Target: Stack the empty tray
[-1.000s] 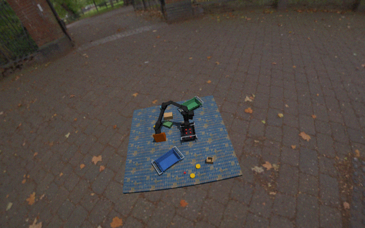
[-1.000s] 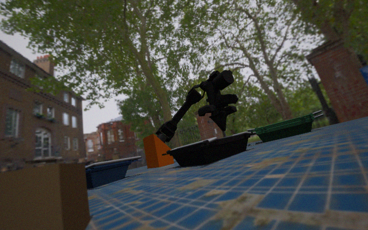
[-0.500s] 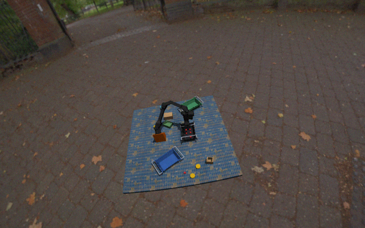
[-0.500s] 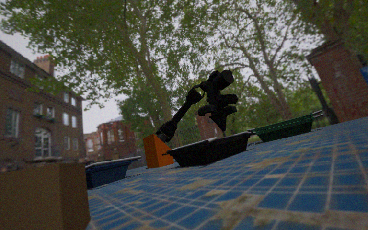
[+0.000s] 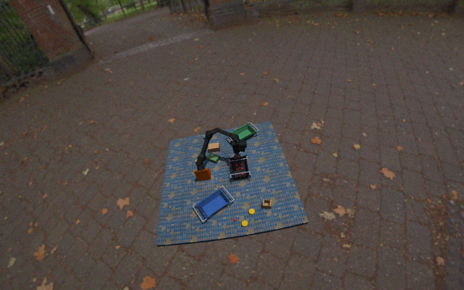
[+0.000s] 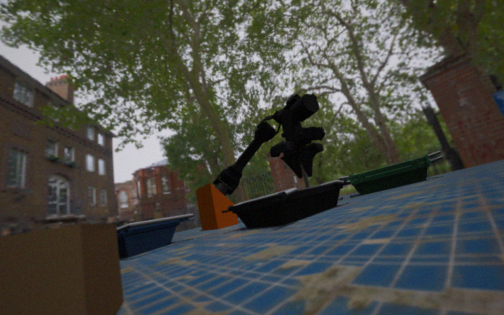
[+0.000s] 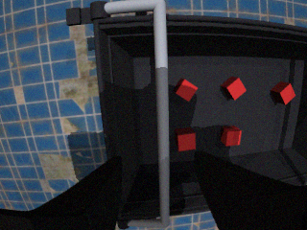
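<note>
The loaded black tray [image 5: 248, 167] [image 6: 289, 211] [image 7: 104, 96] holds several red blocks [image 5: 241, 168] [image 7: 234, 88]. Its far bar [image 5: 241, 158] [image 7: 161, 38] lies inward of the end wall, across the top. Its near bar [image 5: 240, 174] [image 6: 267, 197] also lies across the top at the other end. My gripper [image 5: 237, 156] [image 6: 304, 176] [image 7: 158, 161] is open, pointing down over the far end, with one finger on each side of the far bar in the wrist view. Blue tray [image 5: 213, 205] [image 6: 146, 237] and green tray [image 5: 244, 132] [image 6: 390, 178] are both empty; both have bars.
An orange block [image 5: 202, 174] [image 6: 211, 209] stands at the arm's base. A tan box [image 5: 213, 147] and a dark green block [image 5: 213, 157] lie behind it. A small open brown box [image 5: 266, 203] [image 6: 59, 267], two yellow discs [image 5: 251, 211] [image 5: 244, 223] and a red piece [image 5: 235, 219] lie near the front.
</note>
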Available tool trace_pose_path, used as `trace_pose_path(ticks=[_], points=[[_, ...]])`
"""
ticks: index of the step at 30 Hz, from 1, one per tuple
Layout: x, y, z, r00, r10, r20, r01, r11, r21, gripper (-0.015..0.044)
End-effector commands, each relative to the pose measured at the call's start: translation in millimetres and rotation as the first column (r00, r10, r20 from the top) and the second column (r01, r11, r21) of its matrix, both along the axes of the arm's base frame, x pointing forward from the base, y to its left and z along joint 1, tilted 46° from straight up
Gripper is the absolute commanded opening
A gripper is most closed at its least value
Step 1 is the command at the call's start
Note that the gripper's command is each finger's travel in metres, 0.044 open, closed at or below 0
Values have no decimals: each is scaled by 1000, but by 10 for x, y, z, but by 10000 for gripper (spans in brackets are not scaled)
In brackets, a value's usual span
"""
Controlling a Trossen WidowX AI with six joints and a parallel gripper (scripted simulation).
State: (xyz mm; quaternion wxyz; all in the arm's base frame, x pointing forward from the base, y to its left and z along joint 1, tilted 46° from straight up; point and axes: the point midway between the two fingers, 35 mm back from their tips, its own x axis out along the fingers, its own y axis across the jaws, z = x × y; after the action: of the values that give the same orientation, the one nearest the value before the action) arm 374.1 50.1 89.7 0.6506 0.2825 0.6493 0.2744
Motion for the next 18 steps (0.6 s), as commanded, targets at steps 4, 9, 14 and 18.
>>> trace_pose_path(ticks=[4,9,14,18], points=[[24,-492,454,1000,-4,13,4,1000,-8,394],[-3,-480,239,1000,-15,-6,15,1000,-5,440],[-100,-840,-80,1000,-24,-8,24,999,-21,440],[-288,-1348,-498,1000,1,29,1,998,-57,440]])
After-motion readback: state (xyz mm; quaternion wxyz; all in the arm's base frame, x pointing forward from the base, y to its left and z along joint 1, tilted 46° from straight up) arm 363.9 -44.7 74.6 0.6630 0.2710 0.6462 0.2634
